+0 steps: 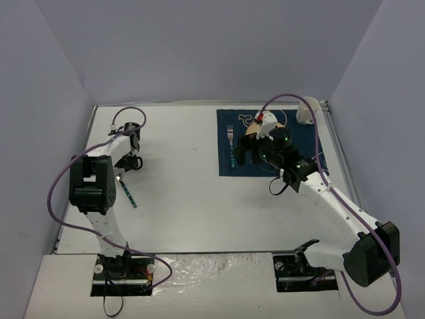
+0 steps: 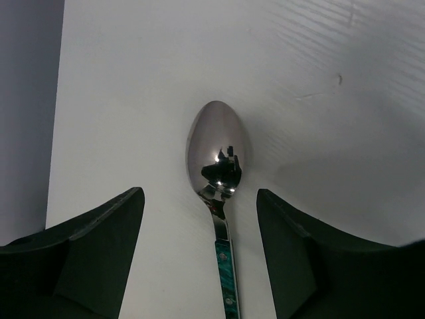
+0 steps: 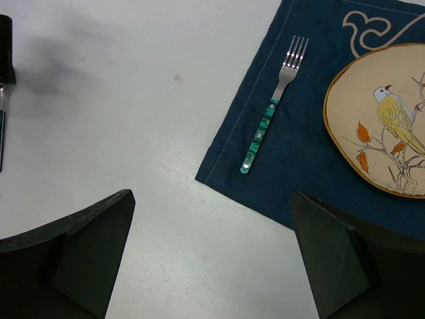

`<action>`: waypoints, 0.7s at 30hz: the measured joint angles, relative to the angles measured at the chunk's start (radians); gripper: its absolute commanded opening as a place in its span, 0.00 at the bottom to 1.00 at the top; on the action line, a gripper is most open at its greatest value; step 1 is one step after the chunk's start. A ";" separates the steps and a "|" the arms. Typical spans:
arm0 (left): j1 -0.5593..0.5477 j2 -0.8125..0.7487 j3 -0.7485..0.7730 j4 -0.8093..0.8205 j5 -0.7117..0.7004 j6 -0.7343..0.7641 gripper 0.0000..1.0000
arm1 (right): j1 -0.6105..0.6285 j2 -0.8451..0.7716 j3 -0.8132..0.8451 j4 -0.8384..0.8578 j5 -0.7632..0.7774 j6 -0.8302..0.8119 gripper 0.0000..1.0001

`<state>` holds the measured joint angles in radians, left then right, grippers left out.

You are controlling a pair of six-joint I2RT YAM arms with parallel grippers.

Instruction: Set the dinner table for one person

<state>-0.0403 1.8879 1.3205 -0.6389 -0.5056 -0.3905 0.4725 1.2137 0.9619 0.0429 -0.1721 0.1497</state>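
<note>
Well left of the navy placemat (image 1: 224, 123), straddles the teal-handled spoon (image 2: 216, 153) lengthwise, left gripper (image 2: 199, 199) parted without touching it, right gripper (image 3: 212, 199) spread wide.

1. The bench (image 1: 186, 199) is a wide, white, matte rectangle with a thin metal edge along its far side. Fine grain lines run across it, and a small scuff (image 3: 178, 78) marks it just left of the placemat.
2. A navy cloth placemat (image 1: 226, 126) lies flat on it, its stitched edges square with the bench's edges.
3. A spoon (image 2: 216, 153) with a green patterned handle lies on bare bench, well to the left of the placemat and level with its near edge.
4. A white rounded thing (image 1: 305, 111) sits on the placemat's far right corner; what it is cannot be told.
</note>
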 measured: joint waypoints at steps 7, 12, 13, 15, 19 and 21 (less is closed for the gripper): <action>-0.051 0.101 0.066 -0.059 -0.045 0.030 0.60 | 0.000 -0.002 -0.006 0.002 0.010 0.000 1.00; -0.039 0.121 0.082 -0.081 -0.076 0.047 0.58 | 0.000 -0.006 -0.006 0.002 0.016 0.000 1.00; -0.037 0.127 0.088 -0.087 -0.081 0.050 0.58 | 0.000 -0.006 -0.006 0.002 0.017 0.000 1.00; -0.033 0.140 0.101 -0.093 -0.093 0.056 0.56 | 0.000 -0.006 -0.006 0.002 0.018 0.000 1.00; -0.029 0.161 0.122 -0.105 -0.109 0.066 0.52 | 0.000 -0.006 -0.006 0.002 0.019 0.000 1.00; -0.029 0.173 0.129 -0.111 -0.123 0.070 0.50 | 0.000 -0.006 -0.006 0.002 0.020 0.000 1.00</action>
<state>-0.0692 2.0607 1.4495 -0.7503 -0.6282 -0.3207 0.4728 1.2076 0.9562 0.0452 -0.1522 0.1493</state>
